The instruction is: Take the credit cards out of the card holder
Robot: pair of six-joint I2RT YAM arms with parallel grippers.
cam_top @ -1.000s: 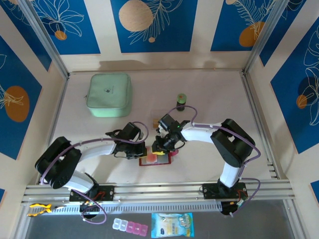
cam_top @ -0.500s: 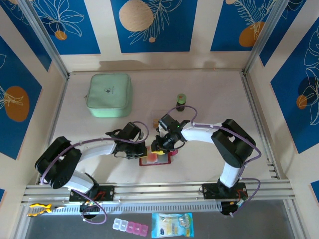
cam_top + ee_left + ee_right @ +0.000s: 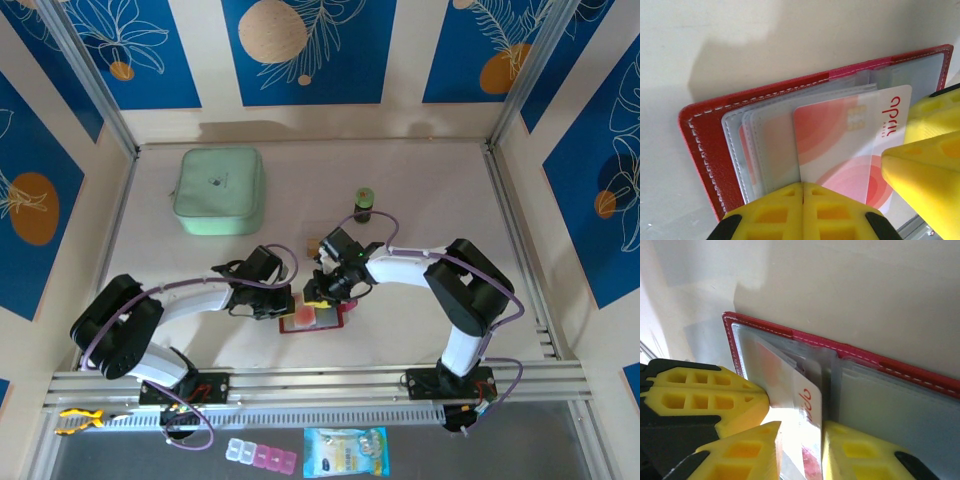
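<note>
I am judging the job as barely begun. The card holder (image 3: 705,150) is lying open on the desk (image 3: 420,190), near its 6 o'clock edge and between the two arms. One reddish-orange credit card (image 3: 840,145) is sticking partway out of its clear sleeve, not free yet. At least one more reddish card is showing through the sleeves, so most of the emptying is waiting.

I am keeping the left tool (image 3: 803,192) with its fingers pressed together, bearing down on the sleeves at the holder's 9 o'clock side. The right tool (image 3: 801,440) is reaching in from 1 o'clock. Its fingers are standing narrowly apart around the end of the protruding card, and I cannot tell whether they are actually pinching it.

A mint-green pouch (image 3: 220,190) is lying well apart at 10 o'clock of the holder, and a small green-capped bottle (image 3: 363,205) is standing at 1 o'clock. Neither is blocking me. What is crowding me is the two tools working close together over the holder.
</note>
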